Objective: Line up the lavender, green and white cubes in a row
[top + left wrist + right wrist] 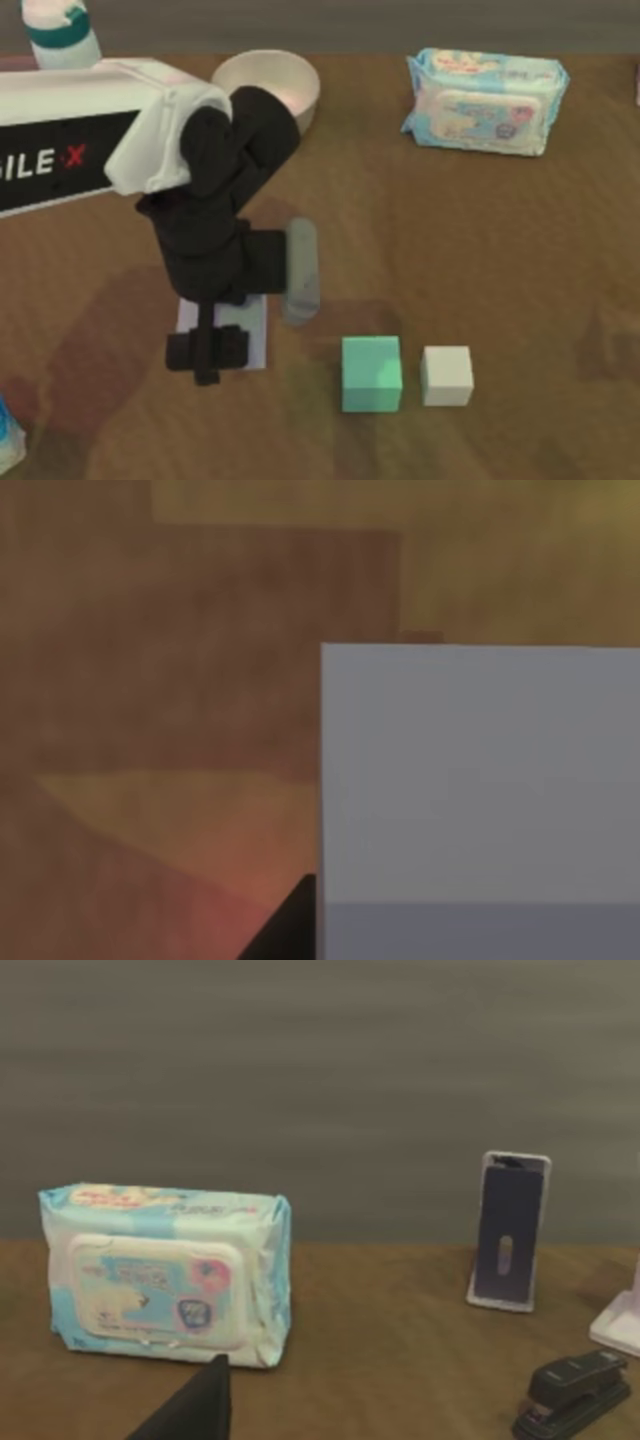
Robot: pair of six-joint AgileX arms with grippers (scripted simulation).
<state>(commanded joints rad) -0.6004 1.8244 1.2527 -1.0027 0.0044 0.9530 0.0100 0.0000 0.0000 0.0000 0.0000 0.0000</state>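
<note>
Lavender cube [252,335] is held up off the counter [500,250] left of the green cube [371,373], with a gap between them; the white cube [446,375] lies just right of the green. Left hand [206,350] holds the lavender cube. Right arm is out of the top view.
</note>
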